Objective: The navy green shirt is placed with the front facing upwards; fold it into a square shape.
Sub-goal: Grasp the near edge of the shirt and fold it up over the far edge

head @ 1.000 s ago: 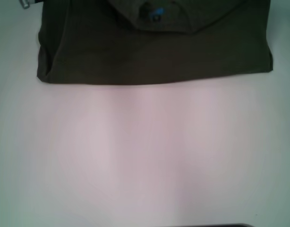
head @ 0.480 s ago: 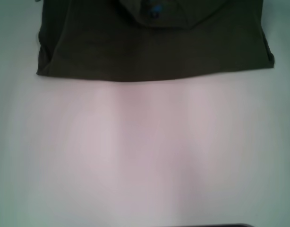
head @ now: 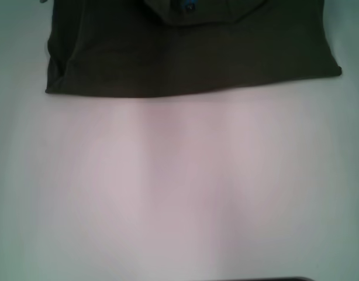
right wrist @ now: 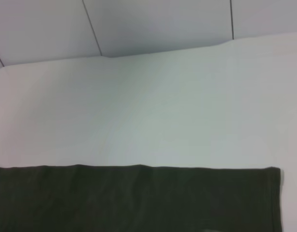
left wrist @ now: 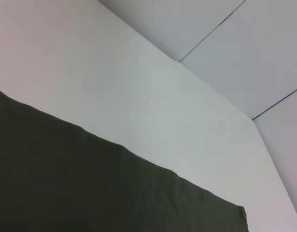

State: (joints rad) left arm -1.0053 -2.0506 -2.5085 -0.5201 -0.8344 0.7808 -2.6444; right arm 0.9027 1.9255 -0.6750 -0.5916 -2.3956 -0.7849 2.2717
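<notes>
shirt (head: 191,52) first: the navy green shirt is partly held up off the white table (head: 179,193), at the far side of it in the head view. it is already folded into a wide dark block with a straight near edge. a bit of the blue neck label (head: 189,6) peeks out at the far edge of the block, on top of a folded flap.

no gripper shows clearly in any view, so i cannot tell if the left gripper or the right gripper is released or clenched. the left wrist view looks down on one corner of the shirt (left wrist: 90,188) with bare table past it. the right wrist view looks along a straight hemmed edge of the shirt (right wrist: 139,200), ending at a corner. so each arm seems to hold up its own side of the cloth, with the shirt close under it.

my guess is that the fold is partly done and the block is too wide to be a square. to do the next fold well, each gripper should pinch all the layers at its own corner. both should lift at the same time and at the same height. then the edges should be laid down even, so the cloth does not bunch or slide.
</notes>
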